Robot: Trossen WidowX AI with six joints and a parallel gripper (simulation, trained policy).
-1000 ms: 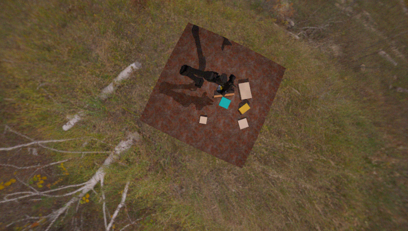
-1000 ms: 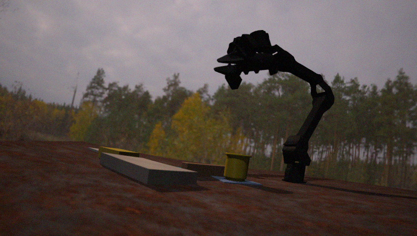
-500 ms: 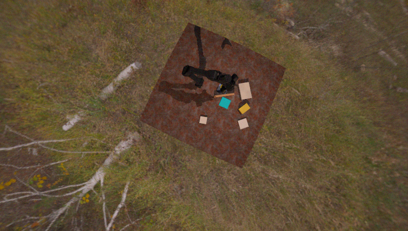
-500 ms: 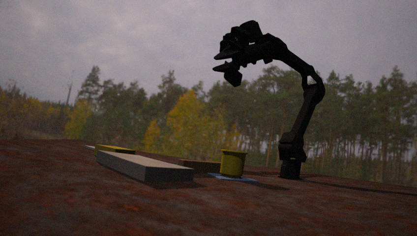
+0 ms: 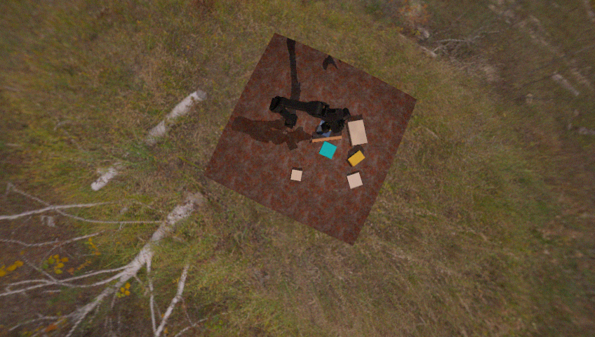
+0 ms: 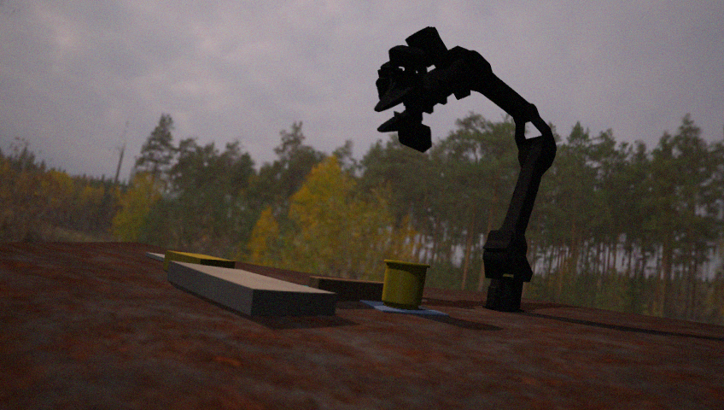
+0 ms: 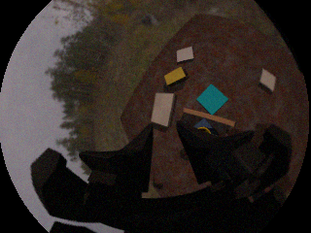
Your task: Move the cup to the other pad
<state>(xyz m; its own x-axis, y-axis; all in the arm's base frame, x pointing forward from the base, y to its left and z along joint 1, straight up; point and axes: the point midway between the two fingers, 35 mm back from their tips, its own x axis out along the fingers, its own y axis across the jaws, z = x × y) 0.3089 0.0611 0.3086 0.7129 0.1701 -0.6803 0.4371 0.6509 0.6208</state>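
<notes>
Cup (image 6: 405,284) (image 7: 206,130), yellow and upright on the blue pad (image 6: 435,311) (image 5: 321,129) (image 7: 203,124), stands well below the gripper (image 6: 390,117) (image 7: 164,124); nothing is held. Fingers are parted to a partial spread, with a visible gap between them. In the exterior view the fingertips point sideways and somewhat down, at a height well above the rim, so the coming move is judged to turn chiefly on descent, with the wrist pitched further down. In the wrist view the cup's rim shows only in part, behind the finger on the image's right, off the line of the gap; a sideways correction toward that side appears needed. Cup being round and upright, its long axis is vertical; approach heading is judged less critical than keeping it level. Top view: arm covers most of the blue pad, and the cup cannot be made out with certainty. That view does show the teal pad (image 5: 328,150) (image 7: 212,99), presumed destination, just beyond the low brown bar (image 5: 326,139) (image 6: 346,288) (image 7: 209,117); the exterior view does not show that pad clearly. Marbles: not visible, contents unconfirmed.

Over the table (image 5: 258,166) (image 6: 355,366) (image 7: 233,44), the arm (image 5: 300,105) (image 6: 508,98) has shifted toward the right-hand corner seen from the top. Its elbow has moved that way too, and the lower arm stands more upright in the exterior view. The gripper (image 5: 330,126) (image 6: 377,119) (image 7: 164,124) has tipped further down, and its fingertips sit lower than half a second ago. From the top, more of the blue pad (image 5: 326,133) (image 6: 436,312) (image 7: 204,123) now shows beside the gripper. The gripper's shadow (image 5: 292,137) has slid away from the table's lower edge.
</notes>
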